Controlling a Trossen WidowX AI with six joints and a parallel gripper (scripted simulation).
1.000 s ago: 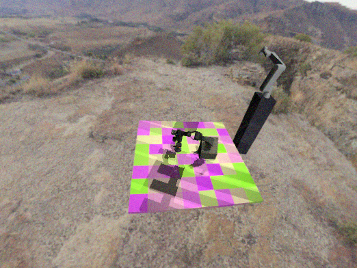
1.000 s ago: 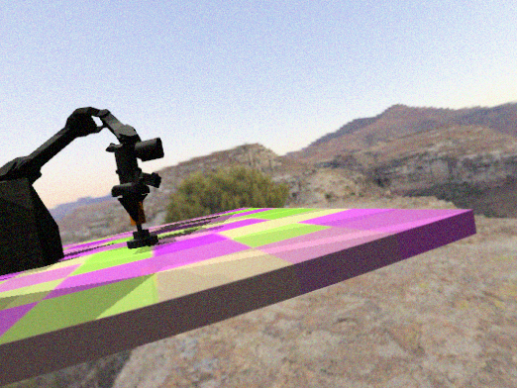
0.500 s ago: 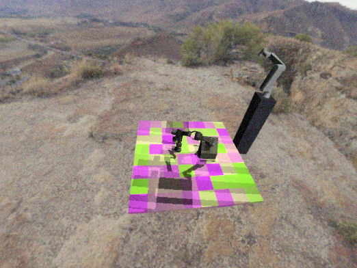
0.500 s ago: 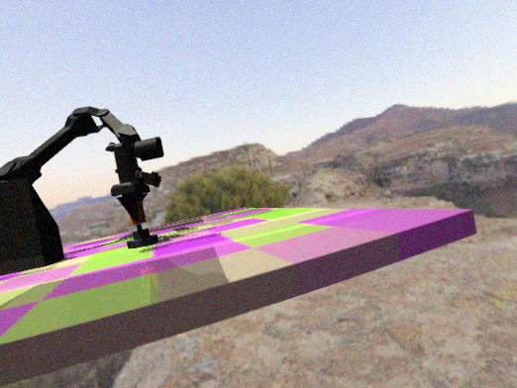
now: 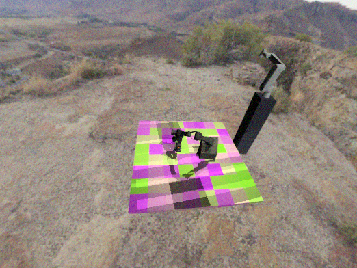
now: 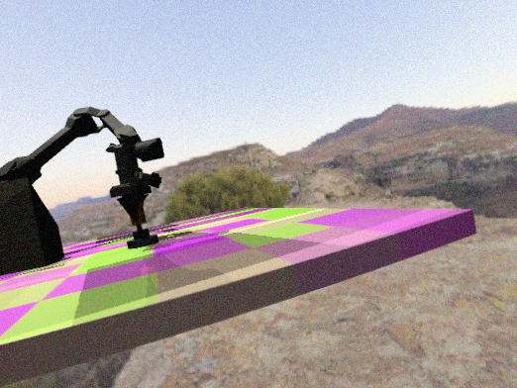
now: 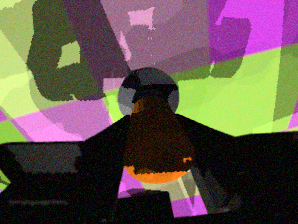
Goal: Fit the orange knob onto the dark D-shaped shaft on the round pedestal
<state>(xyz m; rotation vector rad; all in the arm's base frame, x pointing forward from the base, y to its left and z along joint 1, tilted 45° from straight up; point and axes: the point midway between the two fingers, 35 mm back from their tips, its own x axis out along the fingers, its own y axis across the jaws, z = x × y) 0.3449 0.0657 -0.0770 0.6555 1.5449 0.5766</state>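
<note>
The orange knob [image 6: 141, 216] [image 7: 157, 145] is upright between the fingers of my gripper [image 6: 137, 219] [image 7: 152, 118], which points straight down and is shut on it. The round pedestal [image 6: 143, 242] [image 7: 127, 96] stands below the knob; in the exterior view a gap remains between them. The dark shaft [image 6: 139, 232] shows in that gap, directly under the knob, whose lower end is at or close to the shaft's top. Whether the shaft has entered the hole cannot be told. The flat sides of hole and shaft are hidden. In the top view all this is very small.
The arm's dark base block [image 5: 208, 148] [image 6: 30, 228] stands on the checkered table top [image 5: 232, 184] [image 6: 357, 218]. A tall dark post [image 5: 254, 123] bearing a second, grey arm [image 5: 272, 76] stands beside the table's right edge. Dark shadows fall across the table top.
</note>
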